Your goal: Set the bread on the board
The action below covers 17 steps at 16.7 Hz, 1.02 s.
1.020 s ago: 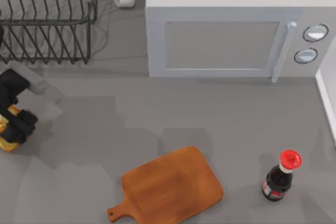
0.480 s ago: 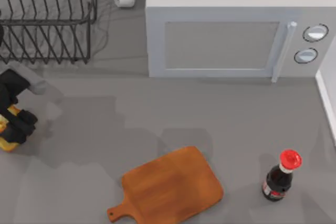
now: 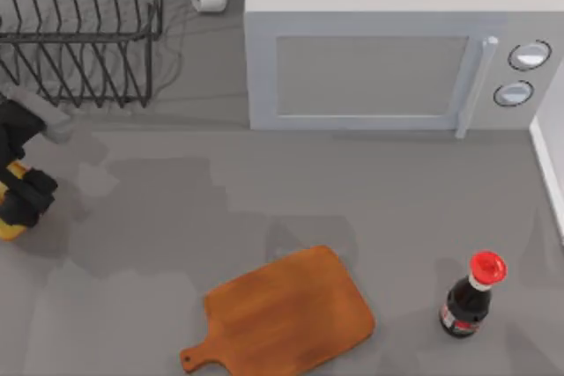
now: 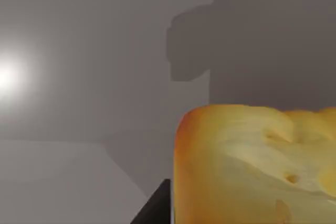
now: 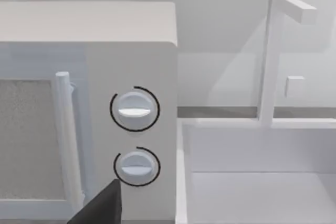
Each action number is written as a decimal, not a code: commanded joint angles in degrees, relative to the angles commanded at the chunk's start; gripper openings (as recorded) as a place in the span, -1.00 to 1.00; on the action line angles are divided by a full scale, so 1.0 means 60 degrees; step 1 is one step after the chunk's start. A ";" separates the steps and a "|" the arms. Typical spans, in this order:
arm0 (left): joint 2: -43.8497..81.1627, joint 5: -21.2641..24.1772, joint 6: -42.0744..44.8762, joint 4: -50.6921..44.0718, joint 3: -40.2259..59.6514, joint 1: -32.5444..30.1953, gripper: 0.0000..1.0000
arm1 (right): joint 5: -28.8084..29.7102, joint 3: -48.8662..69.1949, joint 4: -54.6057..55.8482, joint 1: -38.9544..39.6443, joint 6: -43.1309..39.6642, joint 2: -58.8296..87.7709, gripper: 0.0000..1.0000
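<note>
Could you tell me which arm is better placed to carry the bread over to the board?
Left. The left gripper is at the table's left edge, right on the bread, which sits close up in its wrist view. The board lies to its right, bare. The right wrist camera faces the microwave.

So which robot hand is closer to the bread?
Left. The left gripper is right at the bread, at the table's left edge. The right gripper faces the microwave.

The left arm's gripper (image 3: 19,200) is matte black and blocky, made of squared-off segments, with a pale grey link behind it. In the left wrist view one finger (image 4: 155,208) appears as a flat black wedge — plain, no markings. The right wrist view shows a dark grey angular tip (image 5: 102,207) — equally bare.
</note>
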 joint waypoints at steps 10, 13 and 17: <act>-0.1022 -0.0006 -0.0063 -0.2871 0.1760 -0.0023 -1.00 | 0.0000 0.0000 0.0000 0.0000 0.0000 0.0000 1.00; -0.0964 -0.0011 -0.0157 -0.2845 0.1746 -0.0086 -1.00 | 0.0000 0.0000 0.0000 0.0000 0.0000 0.0000 1.00; -0.0770 -0.0020 -0.1554 -0.2839 0.1844 -0.1009 -1.00 | 0.0000 0.0000 0.0000 0.0000 0.0000 0.0000 1.00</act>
